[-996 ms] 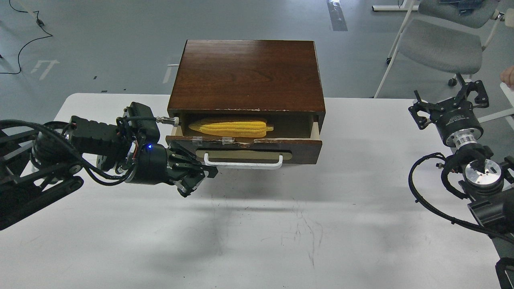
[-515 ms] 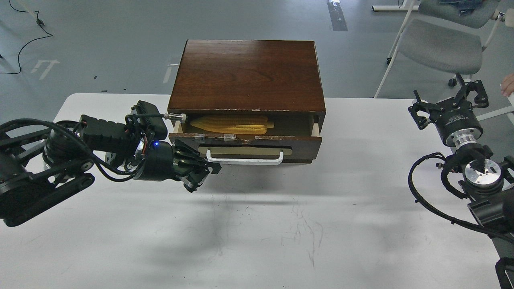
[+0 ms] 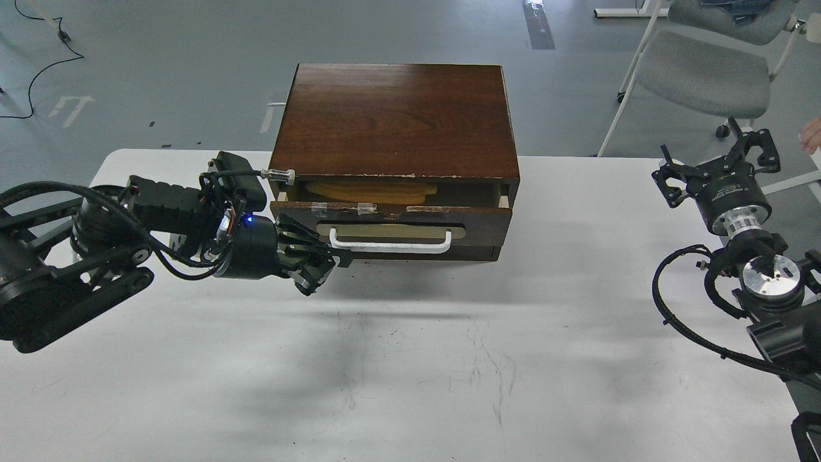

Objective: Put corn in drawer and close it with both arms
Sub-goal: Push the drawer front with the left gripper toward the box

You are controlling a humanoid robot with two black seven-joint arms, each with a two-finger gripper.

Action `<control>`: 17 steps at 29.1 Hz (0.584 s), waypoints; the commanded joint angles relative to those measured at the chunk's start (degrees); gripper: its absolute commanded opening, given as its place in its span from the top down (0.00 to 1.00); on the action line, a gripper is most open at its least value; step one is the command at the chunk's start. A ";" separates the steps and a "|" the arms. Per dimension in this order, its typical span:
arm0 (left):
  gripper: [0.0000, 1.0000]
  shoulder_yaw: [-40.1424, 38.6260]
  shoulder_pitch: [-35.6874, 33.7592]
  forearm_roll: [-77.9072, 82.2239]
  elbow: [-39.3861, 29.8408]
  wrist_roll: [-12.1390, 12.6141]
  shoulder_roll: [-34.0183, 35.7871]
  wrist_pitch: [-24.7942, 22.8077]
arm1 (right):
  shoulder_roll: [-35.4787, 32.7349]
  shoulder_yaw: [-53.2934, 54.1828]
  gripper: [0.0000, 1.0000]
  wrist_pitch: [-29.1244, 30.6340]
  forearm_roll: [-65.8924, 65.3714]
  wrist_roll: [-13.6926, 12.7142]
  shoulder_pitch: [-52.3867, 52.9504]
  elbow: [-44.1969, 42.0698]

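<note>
The dark brown drawer [image 3: 391, 226] with its white bar handle [image 3: 390, 245] stands almost pushed in, with only a narrow gap left at its top. The yellow corn [image 3: 371, 190] lies inside in shadow, and only a strip of it shows through the gap. My left gripper [image 3: 326, 272] is shut and empty, and it presses against the drawer front at the handle's left end. My right gripper [image 3: 717, 164] is open and empty, held up at the table's right edge, far from the drawer.
The drawer's brown cabinet [image 3: 396, 119] sits at the back of the white table [image 3: 410, 359]. A plain panel [image 3: 436, 255] shows below the drawer. A grey chair [image 3: 702, 74] stands behind on the right. My right arm's cables [image 3: 680, 321] loop over the table's right side.
My left gripper has moved forward against the drawer front and the drawer has slid inward. The gap has narrowed, so most of the corn is now hidden. The right arm has not moved.
</note>
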 commanded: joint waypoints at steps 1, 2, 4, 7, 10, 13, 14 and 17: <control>1.00 -0.04 -0.30 -0.03 0.51 0.00 -0.74 -0.04 | 0.01 0.01 0.00 0.00 0.00 0.00 0.07 0.00; 1.00 -0.04 -0.30 -0.03 0.51 0.00 -0.83 -0.04 | 0.01 0.01 0.00 0.00 0.00 0.00 0.07 0.00; 1.00 -0.04 -0.30 -0.03 0.68 0.00 -1.35 -0.04 | 0.01 -0.07 0.00 0.00 0.00 0.00 0.07 0.00; 1.00 -0.04 -0.30 -0.03 1.56 0.00 -1.97 -0.04 | 0.01 -0.07 0.00 0.00 0.00 0.00 0.07 -0.09; 1.00 -0.04 -0.30 -0.03 1.92 0.00 -2.23 -0.04 | -0.08 -0.07 0.00 0.00 0.00 0.00 0.07 -0.09; 1.00 -0.12 -0.38 -0.03 2.09 0.00 -2.24 0.05 | 0.01 -0.07 0.00 0.00 0.00 0.00 0.07 -0.09; 1.00 -0.12 -0.65 -0.03 2.09 0.00 -2.24 0.05 | 0.01 -0.07 0.00 0.00 0.00 0.00 0.07 -0.09; 1.00 -0.12 -1.00 -0.03 2.44 0.00 -2.24 0.14 | 0.01 -0.07 0.00 0.00 0.00 0.00 0.07 -0.09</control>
